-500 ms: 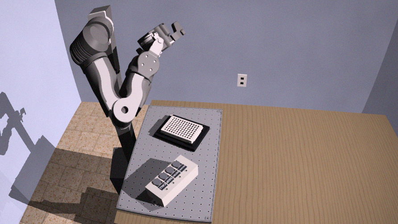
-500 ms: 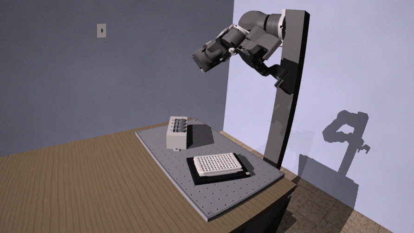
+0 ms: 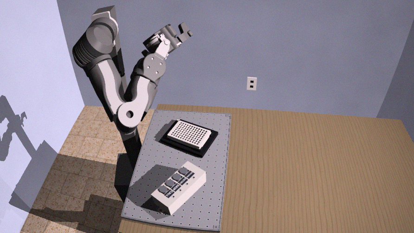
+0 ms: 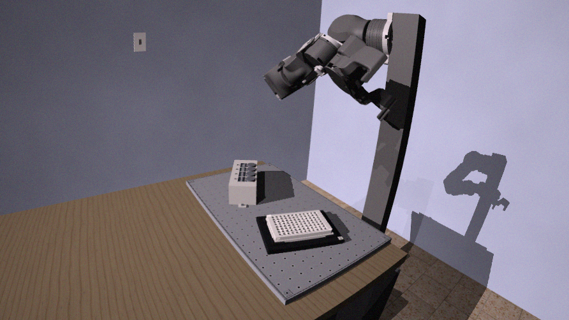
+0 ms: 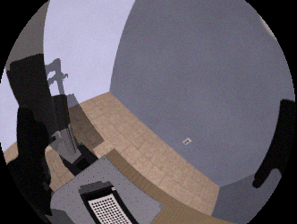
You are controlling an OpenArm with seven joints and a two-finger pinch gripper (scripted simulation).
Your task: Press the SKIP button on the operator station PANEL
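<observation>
The PANEL [image 3: 179, 189] is a cream box at the near end of the grey breadboard, with four dark round buttons in a row [image 3: 172, 180] on its arm side. The printed names are small. The one nearest the camera looks like CALL, and the one after it like SKIP [image 3: 173, 188]. No lamp looks lit. The panel also shows in the exterior view [image 4: 243, 187]. The white 96-well plate E01 [image 3: 189, 133] sits on the black nest N1, and shows in the other views too [image 4: 298, 225] [image 5: 109, 213]. My gripper [image 3: 185, 31] is open and empty, raised high above the plate and pointing sideways and slightly down.
The grey breadboard [image 3: 185, 171] covers the arm-side end of the wooden table [image 3: 313, 173]. The arm's dark column [image 4: 391, 119] stands just off that table end, over a tiled floor. Walls stand close behind and beside the arm.
</observation>
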